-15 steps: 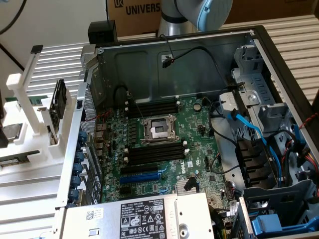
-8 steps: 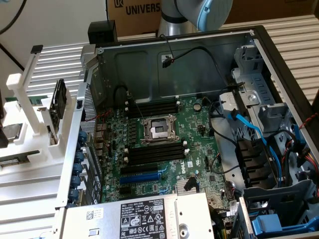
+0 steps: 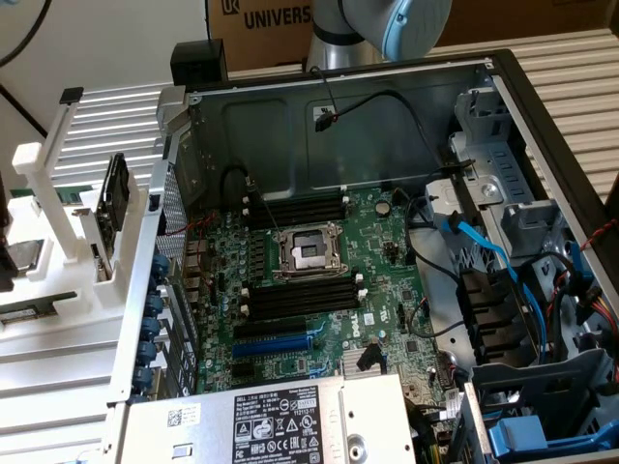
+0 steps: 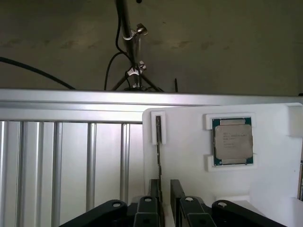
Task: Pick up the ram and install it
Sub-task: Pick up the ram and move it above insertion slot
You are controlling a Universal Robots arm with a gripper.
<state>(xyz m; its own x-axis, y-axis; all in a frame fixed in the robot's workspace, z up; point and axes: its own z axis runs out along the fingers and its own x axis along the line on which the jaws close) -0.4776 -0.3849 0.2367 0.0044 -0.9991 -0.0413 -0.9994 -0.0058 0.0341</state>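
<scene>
My bench is a ribbed aluminium table (image 3: 571, 68), pale under even light. A brown lettered cardboard box (image 3: 261, 24) stands behind it in the exterior view. From my wrist I see a dull grey-green floor (image 4: 227, 42), with a thin metal stand (image 4: 134, 52) and black cables (image 4: 38, 72) over it.

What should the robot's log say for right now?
tool: at ram | ram: standing in white holder | board slots: empty | installed: no

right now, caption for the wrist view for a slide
Tool at the thin edge-on ram stick slotted in a white plastic holder, with a square silver processor chip seated beside it.
</scene>
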